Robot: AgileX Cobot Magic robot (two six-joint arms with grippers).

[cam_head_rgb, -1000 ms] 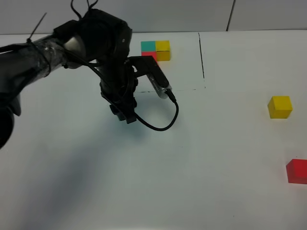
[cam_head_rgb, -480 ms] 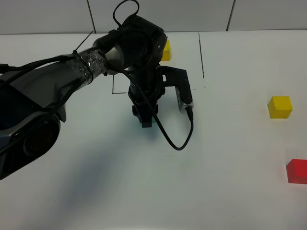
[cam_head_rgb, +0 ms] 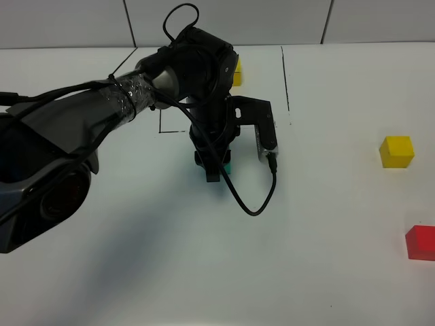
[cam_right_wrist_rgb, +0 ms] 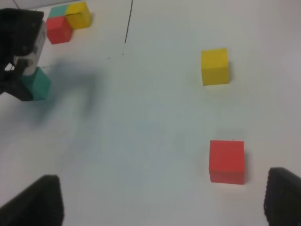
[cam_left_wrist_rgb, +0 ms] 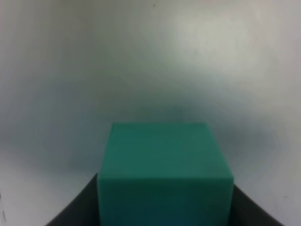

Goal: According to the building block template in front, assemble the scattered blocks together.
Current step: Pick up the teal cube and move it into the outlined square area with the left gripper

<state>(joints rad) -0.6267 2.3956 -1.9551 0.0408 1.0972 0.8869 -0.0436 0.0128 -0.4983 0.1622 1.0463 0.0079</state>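
Note:
My left gripper (cam_head_rgb: pixel 215 168) is shut on the teal cube (cam_head_rgb: pixel 228 168) just in front of the black-line rectangle (cam_head_rgb: pixel 285 75), low over the table. In the left wrist view the teal cube (cam_left_wrist_rgb: pixel 164 174) fills the space between the dark fingers (cam_left_wrist_rgb: pixel 77 212). The template shows in the right wrist view as teal (cam_right_wrist_rgb: pixel 59 10), yellow (cam_right_wrist_rgb: pixel 79 14) and red (cam_right_wrist_rgb: pixel 59 29) cubes. From above only its yellow cube (cam_head_rgb: pixel 236 71) shows behind the arm. The loose yellow cube (cam_head_rgb: pixel 397 151) and red cube (cam_head_rgb: pixel 421 242) lie far right. My right gripper (cam_right_wrist_rgb: pixel 164 193) is open and empty, above them.
The left arm and its looping black cable (cam_head_rgb: pixel 255 204) stretch over the middle of the white table (cam_head_rgb: pixel 136 272). The red cube sits at the table view's right edge. The table's back edge meets a tiled wall (cam_head_rgb: pixel 272 20).
My left gripper has moved right with the teal cube, from the left of the rectangle's front to below its middle. The yellow and red cubes have not moved.

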